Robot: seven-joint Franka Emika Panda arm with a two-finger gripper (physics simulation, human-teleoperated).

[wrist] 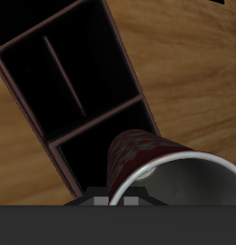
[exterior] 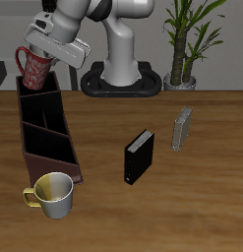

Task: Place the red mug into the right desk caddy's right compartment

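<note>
Mug work is past halfway: the red mug [exterior: 35, 69] is lifted, tilted above the right desk caddy [exterior: 46, 138] at its back end, not yet inside the right compartment [wrist: 96, 153]. Lowering and release remain. The gripper [exterior: 44, 57] grips the mug's rim.

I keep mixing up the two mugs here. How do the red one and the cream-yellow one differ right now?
The red mug has a pale pattern; the cream-yellow mug is plain and shiny. The red mug hangs tilted in the gripper above the caddy; the cream-yellow mug stands upright on the table. Both have one side handle.
</note>
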